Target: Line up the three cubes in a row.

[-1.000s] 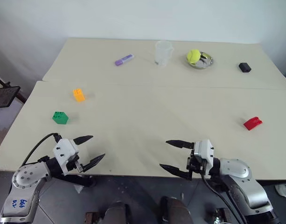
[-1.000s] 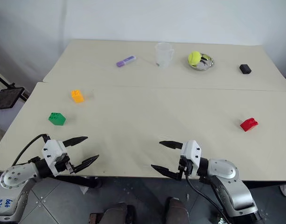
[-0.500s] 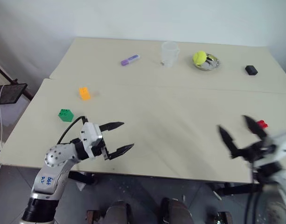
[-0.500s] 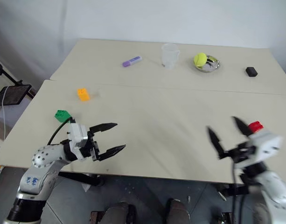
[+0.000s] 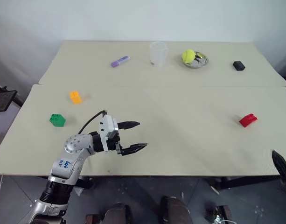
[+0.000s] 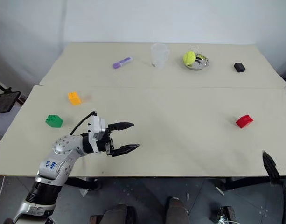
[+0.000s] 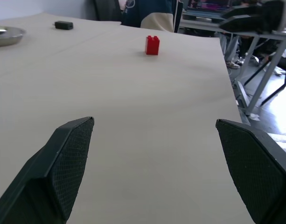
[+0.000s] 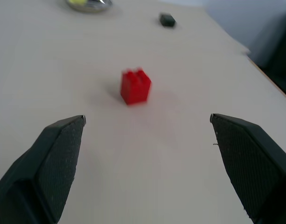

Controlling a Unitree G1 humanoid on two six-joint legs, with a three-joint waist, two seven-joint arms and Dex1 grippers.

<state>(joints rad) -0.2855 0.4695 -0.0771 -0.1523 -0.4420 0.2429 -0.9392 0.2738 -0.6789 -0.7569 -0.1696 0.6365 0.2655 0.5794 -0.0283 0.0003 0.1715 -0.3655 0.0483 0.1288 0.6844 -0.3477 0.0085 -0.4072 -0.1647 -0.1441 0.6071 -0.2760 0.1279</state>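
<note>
One yellow-green ball point(image 5: 188, 56) sits in the metal dish point(image 5: 200, 61).

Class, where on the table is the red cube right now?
In the head views the red cube sits alone on the near table's right side, far from the green cube and orange-yellow cube at left.
</note>
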